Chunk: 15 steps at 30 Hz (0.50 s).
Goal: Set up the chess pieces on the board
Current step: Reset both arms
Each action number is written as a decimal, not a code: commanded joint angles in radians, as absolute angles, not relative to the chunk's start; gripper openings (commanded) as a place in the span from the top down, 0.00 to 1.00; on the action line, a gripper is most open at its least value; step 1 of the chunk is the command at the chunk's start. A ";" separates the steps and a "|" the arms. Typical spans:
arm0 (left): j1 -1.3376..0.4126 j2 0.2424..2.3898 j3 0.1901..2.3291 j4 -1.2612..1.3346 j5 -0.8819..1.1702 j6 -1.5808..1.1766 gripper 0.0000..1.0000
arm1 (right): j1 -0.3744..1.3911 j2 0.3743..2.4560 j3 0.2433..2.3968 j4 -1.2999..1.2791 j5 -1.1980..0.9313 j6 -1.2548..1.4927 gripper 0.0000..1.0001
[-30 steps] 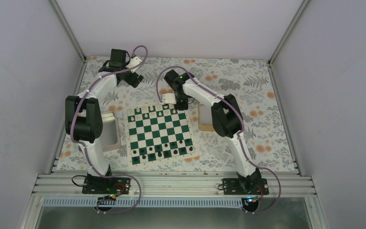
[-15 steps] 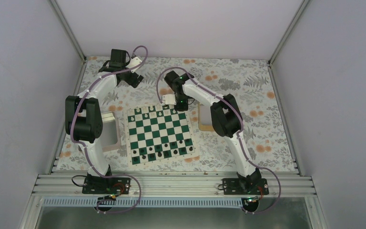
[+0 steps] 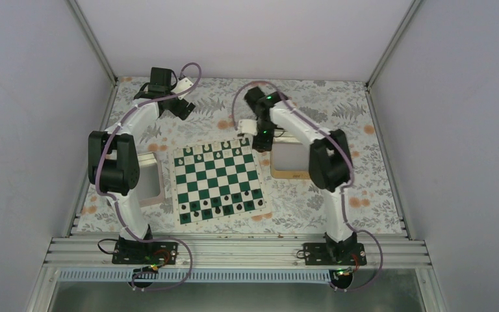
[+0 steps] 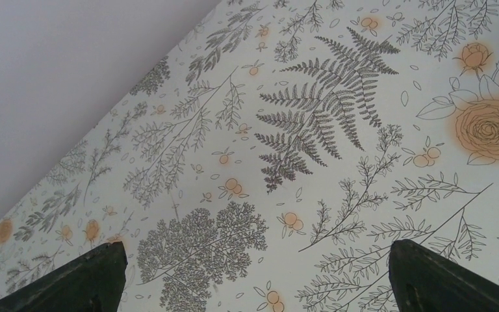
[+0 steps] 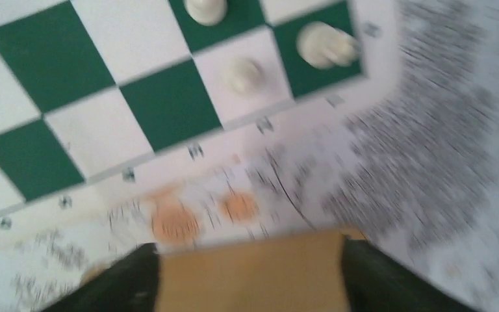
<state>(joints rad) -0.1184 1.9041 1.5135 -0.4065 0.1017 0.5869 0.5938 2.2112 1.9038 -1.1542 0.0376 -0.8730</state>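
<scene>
The green-and-white board [image 3: 217, 179] lies mid-table. White chess pieces [image 3: 208, 151] stand along its far rows and dark ones [image 3: 217, 207] along its near rows. My right gripper [image 3: 252, 133] hovers just off the board's far right corner. In the blurred right wrist view its jaws [image 5: 250, 276] stand apart over a tan tin rim [image 5: 253, 260], holding nothing. The board corner [image 5: 52, 58] there carries three white pieces [image 5: 325, 44]. My left gripper [image 3: 183, 109] hangs wide open at the far left, with only floral cloth between its fingers [image 4: 91, 276].
A tan-rimmed tin [image 3: 292, 161] sits right of the board, partly under my right arm. A second tray [image 3: 151, 185] lies left of the board, half hidden by the left arm. Floral cloth [image 4: 299, 130] covers the table, with walls close around it.
My right gripper has moved right, away from the board's far row and over the tin's corner, and its jaws have opened. The left arm has not moved.
</scene>
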 commanded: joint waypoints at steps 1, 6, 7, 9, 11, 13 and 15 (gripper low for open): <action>-0.112 1.856 1.502 -0.374 0.106 0.588 0.00 | 0.511 1.981 1.860 -1.136 0.020 -0.808 0.00; -0.112 1.851 1.501 -0.369 0.109 0.585 0.00 | 0.477 1.811 1.749 -0.986 0.044 -0.750 0.00; -0.112 1.850 1.502 -0.370 0.109 0.585 0.00 | 0.476 1.773 1.705 -0.946 0.053 -0.746 0.00; -0.111 1.846 1.501 -0.368 0.113 0.583 0.00 | 0.472 1.727 1.640 -0.869 0.071 -0.743 0.00; -0.112 1.842 1.500 -0.365 0.119 0.581 0.00 | 0.468 1.696 1.595 -0.800 0.076 -0.739 0.00; -0.112 1.840 1.500 -0.364 0.124 0.582 0.00 | 0.464 1.676 1.559 -0.768 0.068 -0.745 0.00; -0.112 1.841 1.504 -0.368 0.126 0.581 0.00 | 0.462 1.672 1.545 -0.740 0.070 -0.735 0.00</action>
